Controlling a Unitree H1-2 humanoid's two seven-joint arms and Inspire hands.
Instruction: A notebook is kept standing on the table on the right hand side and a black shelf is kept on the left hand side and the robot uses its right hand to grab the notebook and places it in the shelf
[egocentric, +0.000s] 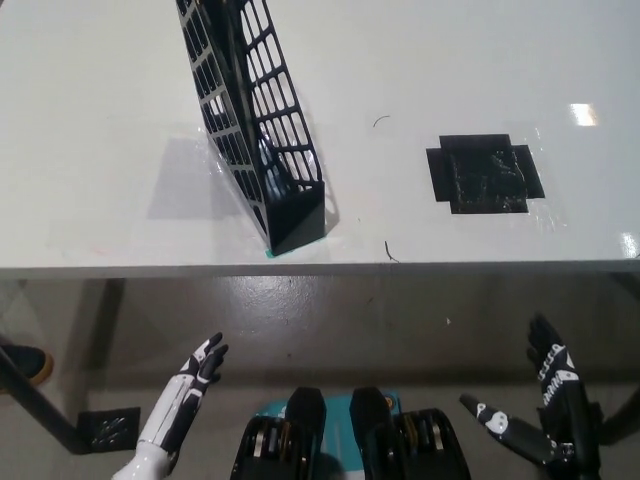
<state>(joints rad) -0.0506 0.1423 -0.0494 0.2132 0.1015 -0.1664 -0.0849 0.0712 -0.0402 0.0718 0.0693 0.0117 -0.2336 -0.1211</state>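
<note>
The black mesh shelf (256, 130) stands upright on the left part of the white table (450, 80). A thin dark notebook edge seems to sit inside it, hard to tell apart from the mesh. My black right hand (545, 410) hangs below the table's front edge at the lower right, open, fingers spread, holding nothing. My white left hand (190, 385) rests low at the lower left, open and empty.
A black taped square (484, 175) marks the table's right side. The table's front edge (320, 268) runs across the middle of the picture, with grey floor below. A dark shoe (25, 358) shows at the far left.
</note>
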